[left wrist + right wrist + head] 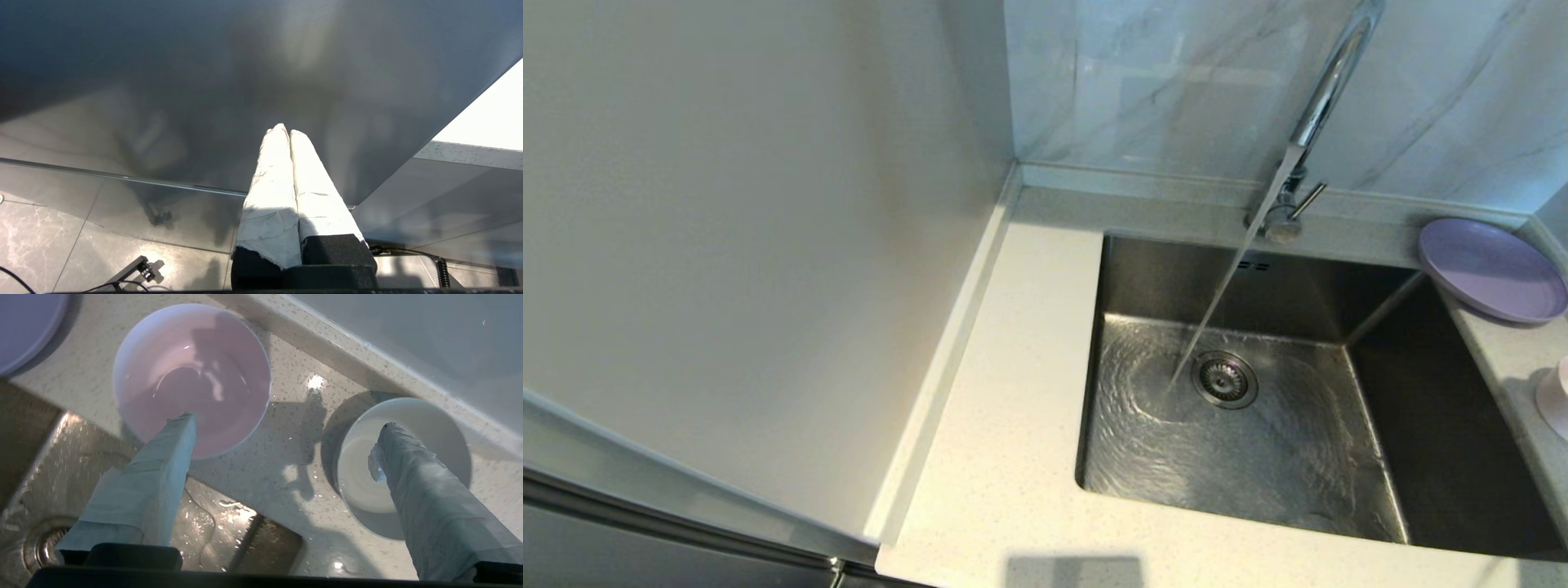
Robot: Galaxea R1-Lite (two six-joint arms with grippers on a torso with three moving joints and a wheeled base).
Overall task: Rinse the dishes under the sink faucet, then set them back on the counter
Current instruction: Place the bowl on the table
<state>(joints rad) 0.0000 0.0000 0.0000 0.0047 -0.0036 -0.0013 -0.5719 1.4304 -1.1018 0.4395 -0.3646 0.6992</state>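
My right claw hangs spread above the counter, over the pink bowl and a white one (plate at right). Left claw pressed together.

A kitchen: steel sink, running faucet, speckled counter.

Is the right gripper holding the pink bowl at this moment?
No: the right gripper is open and empty above the counter, with the pink bowl sitting free on it.
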